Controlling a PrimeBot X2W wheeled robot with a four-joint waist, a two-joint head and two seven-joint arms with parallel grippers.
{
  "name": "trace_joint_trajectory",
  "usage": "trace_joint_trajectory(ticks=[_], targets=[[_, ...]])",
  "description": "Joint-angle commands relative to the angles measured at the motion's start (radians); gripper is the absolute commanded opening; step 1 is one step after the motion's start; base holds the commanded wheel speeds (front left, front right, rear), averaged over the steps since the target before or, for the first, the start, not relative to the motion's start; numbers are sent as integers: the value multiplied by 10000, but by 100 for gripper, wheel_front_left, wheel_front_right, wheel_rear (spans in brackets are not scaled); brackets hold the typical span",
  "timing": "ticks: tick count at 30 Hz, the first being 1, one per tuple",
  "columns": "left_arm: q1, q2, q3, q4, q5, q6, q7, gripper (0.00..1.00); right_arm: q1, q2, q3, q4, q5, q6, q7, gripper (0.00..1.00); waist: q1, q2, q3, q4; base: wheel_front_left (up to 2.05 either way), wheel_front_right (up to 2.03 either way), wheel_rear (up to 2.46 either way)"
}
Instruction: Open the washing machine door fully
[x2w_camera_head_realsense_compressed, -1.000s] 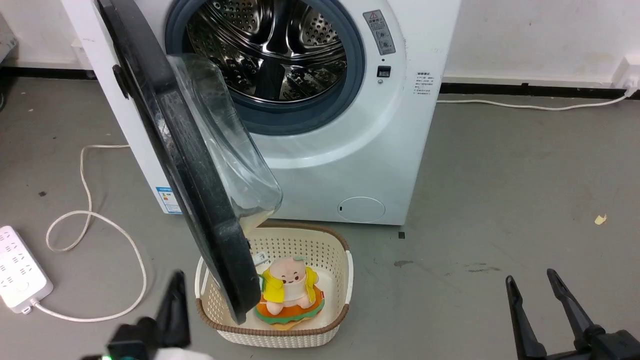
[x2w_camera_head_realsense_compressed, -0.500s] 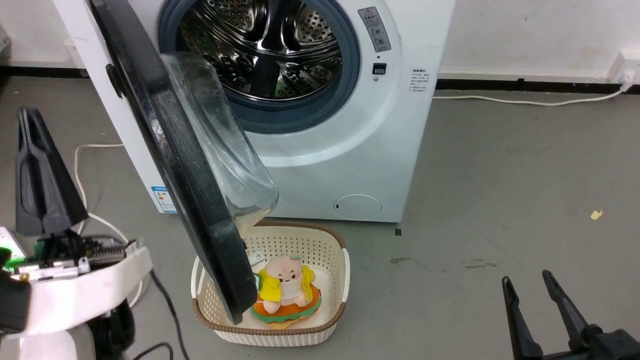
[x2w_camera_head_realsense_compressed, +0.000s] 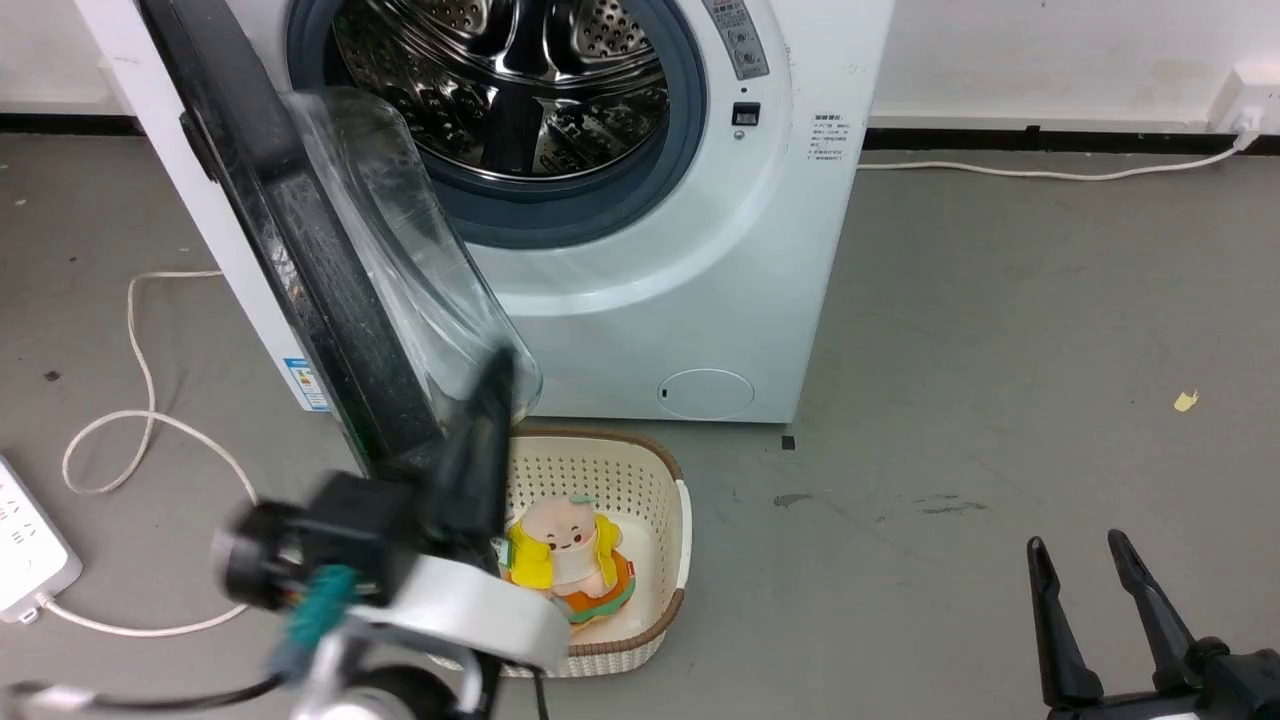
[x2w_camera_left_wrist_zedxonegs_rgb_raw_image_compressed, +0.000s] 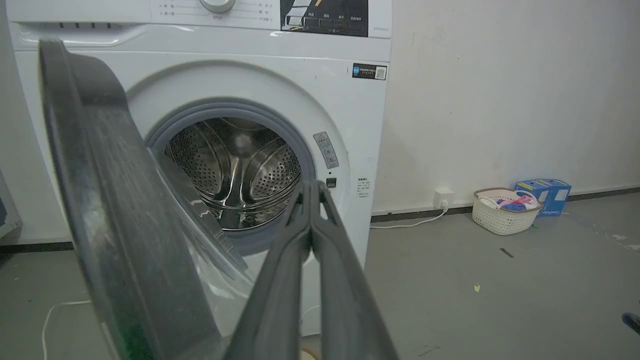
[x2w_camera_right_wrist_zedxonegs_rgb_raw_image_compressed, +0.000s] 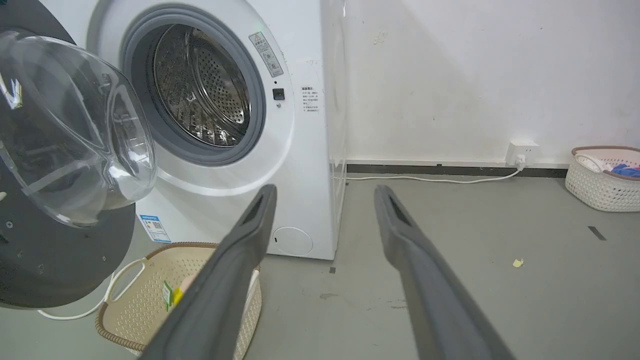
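Pinched left end effector (x2w_camera_head_realsense_compressed: 497, 375) beside door (x2w_camera_head_realsense_compressed: 320, 280)

The left gripper (x2w_camera_left_wrist_zedxonegs_rgb_raw_image_compressed: 310, 195), jaws pressed together with nothing between them, points at the mouth of a white washing machine (x2w_camera_left_wrist_zedxonegs_rgb_raw_image_compressed: 330, 85). Left of the jaws, the washing machine door (x2w_camera_left_wrist_zedxonegs_rgb_raw_image_compressed: 112, 220) stands swung out, its clear glass bowl (x2w_camera_left_wrist_zedxonegs_rgb_raw_image_compressed: 205, 250) just beside them. Beyond the jaws gleams the steel drum (x2w_camera_left_wrist_zedxonegs_rgb_raw_image_compressed: 235, 165). Well to their right, a white basket (x2w_camera_left_wrist_zedxonegs_rgb_raw_image_compressed: 502, 222) and blue box (x2w_camera_left_wrist_zedxonegs_rgb_raw_image_compressed: 546, 192) sit against the wall.
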Motion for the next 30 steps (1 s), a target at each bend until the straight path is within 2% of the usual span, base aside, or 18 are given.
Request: trace_joint_trajectory(ticks=[1,7,19,25,30], targets=[[216,-49,-208,347,-110,25,193,0,-198,49,-9,46,64,8,-45,100,-1,-1,33,12,0,0,0],[532,-122,-604,1644,-302,214,313,0,-304,49,89,106,164,8,-45,100,-1,-1,142,-33,0,0,0],[494,-124,-126,3840,-719,612,-738,0,-382,49,90,306,288,8,-45,100,-1,-1,231,-7,0,0,0],[467,-53,-12,4323,-871,578,-1030,0,-254,49,87,404,325,8,-45,100,-1,-1,-24,460,0,0,0],[839,-48,60,4445,-1123,601,-1152,0,-50,49,194,490,342,8,-45,100,-1,-1,-376,1207,0,0,0]])
